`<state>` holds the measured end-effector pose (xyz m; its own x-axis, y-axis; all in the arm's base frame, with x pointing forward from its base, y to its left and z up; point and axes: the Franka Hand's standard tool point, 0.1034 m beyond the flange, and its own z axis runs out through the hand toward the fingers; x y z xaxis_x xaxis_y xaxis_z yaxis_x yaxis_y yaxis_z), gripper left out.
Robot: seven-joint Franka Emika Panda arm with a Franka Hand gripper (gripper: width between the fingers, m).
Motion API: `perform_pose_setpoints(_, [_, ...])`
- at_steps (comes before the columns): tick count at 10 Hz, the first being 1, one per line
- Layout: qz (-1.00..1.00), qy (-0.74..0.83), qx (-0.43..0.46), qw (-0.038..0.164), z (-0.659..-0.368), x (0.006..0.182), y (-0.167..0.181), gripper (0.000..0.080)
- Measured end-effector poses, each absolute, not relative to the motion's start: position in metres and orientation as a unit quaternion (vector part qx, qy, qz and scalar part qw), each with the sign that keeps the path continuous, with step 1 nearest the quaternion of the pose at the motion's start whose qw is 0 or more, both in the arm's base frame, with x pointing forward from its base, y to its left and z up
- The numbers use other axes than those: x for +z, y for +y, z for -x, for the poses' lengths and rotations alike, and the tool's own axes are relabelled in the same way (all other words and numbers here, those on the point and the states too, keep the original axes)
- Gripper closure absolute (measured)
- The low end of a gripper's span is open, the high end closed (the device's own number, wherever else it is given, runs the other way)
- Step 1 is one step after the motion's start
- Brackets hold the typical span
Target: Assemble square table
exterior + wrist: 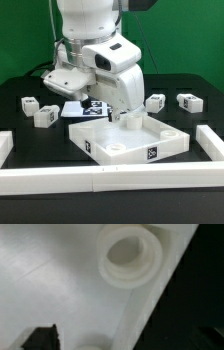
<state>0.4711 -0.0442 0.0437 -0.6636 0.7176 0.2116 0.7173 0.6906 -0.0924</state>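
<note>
The square table's white top panel [130,138] lies on the black table with its raised rim up and a tag on its front edge. My gripper [121,116] hangs open just above the panel's far edge, with nothing between its fingers. In the wrist view I see the panel's surface [50,280] close up, a round corner socket [130,258], and one dark finger [40,339] over the panel. Four short tagged legs lie loose. Two are on the exterior view's left [28,102] [43,117] and two on its right [155,102] [190,101].
The marker board [84,108] lies flat behind the panel, under the arm. Long white border bars run along the front [110,181], the exterior view's left [5,146] and its right [210,141]. A green wall stands behind the table.
</note>
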Motion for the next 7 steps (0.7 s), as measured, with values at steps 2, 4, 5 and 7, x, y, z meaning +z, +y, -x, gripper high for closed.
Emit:
perform_pose_setpoints(2, [0.419,-0.9,-0.011,0.115,-0.441,0.034,-0.065,0.015])
perform_pose_setpoints(4, [0.44,-0.888,-0.018,0.129,-0.43,0.023,-0.072,0.015])
perform_pose_setpoints(5, [0.447,-0.884,-0.016,0.137,-0.428,0.016,-0.071,0.015])
perform_pose_setpoints(7, [0.462,-0.876,-0.009,0.136,-0.437,0.014,-0.062,0.015])
